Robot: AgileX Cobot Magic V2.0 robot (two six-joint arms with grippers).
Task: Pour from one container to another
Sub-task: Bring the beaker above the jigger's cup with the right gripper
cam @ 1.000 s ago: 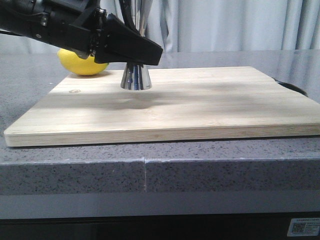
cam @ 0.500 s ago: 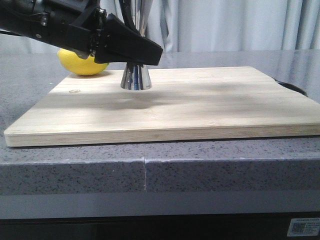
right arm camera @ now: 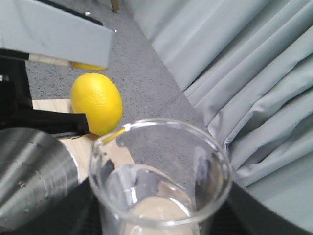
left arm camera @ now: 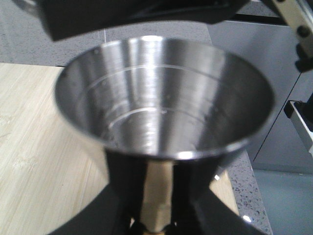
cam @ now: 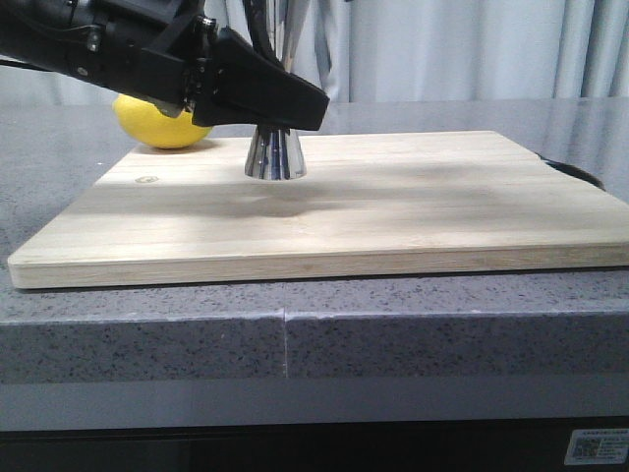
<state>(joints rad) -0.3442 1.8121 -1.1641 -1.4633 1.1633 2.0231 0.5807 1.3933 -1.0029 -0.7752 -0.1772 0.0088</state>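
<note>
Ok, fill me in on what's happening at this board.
The left claw is shut on the steel jigger, whose base is held above the wooden cutting board. The right claw holds the glass beaker beside the jigger's open cup. No stream of liquid is visible. A lemon sits on the board's back left corner.

Hardly any writing can be read here. In the front view a small white sticker [cam: 597,447] sits at the lower right corner on the dark panel under the bench [cam: 295,339]; it carries a blue square code mark and a line of tiny print above it, all too small to make out. Inside the steel jigger [left arm camera: 161,117], in the left wrist view, thin level lines ring the cup wall, with no figures legible beside them. The glass beaker [right arm camera: 161,181] shows no readable marks from the right wrist view
</note>
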